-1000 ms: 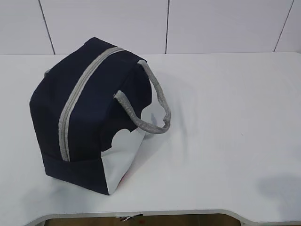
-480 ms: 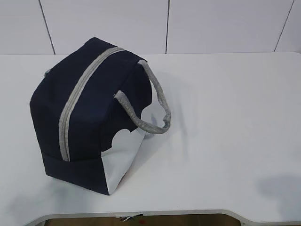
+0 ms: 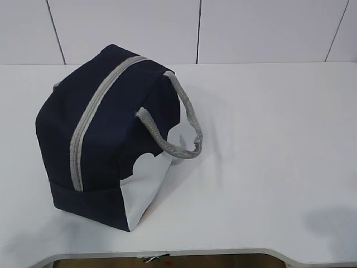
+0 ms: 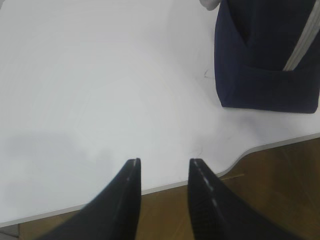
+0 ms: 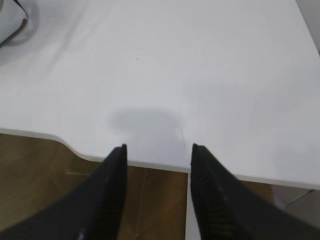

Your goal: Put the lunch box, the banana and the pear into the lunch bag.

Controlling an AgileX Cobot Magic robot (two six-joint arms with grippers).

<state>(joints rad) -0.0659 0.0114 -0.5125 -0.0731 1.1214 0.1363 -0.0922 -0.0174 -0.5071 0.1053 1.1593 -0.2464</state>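
I have a white table (image 3: 268, 156) in front of a white panelled wall (image 3: 262, 30), and below the table's front edge the wrist cameras show me brown wooden floor (image 5: 35, 170).

On the exterior view the lunch bag (image 3: 106, 139) stands on the left part of the table, a boxy navy-blue thing with a white lower side panel (image 3: 146, 184) facing right and toward me. Its grey zipper (image 3: 92, 120) runs over the top and down the near face, and it looks closed along the whole length I can see. A grey strap handle (image 3: 184, 125) droops off the right side of the bag, its loop hanging just above the tabletop. I cannot see the lunch box, the banana or the pear in any of my views.

My left gripper (image 4: 164, 161) hovers over the table's front edge, jaws apart with nothing between them; the bag's dark corner sits up and to the right in that view, well apart from the fingertips (image 4: 199, 167).

My right gripper (image 5: 159, 148) likewise hangs over the front edge on bare table, jaws spread and empty, with its soft shadow (image 5: 145, 120) lying on the surface just ahead. A bit of the bag's white side panel shows at the far upper left of that view.
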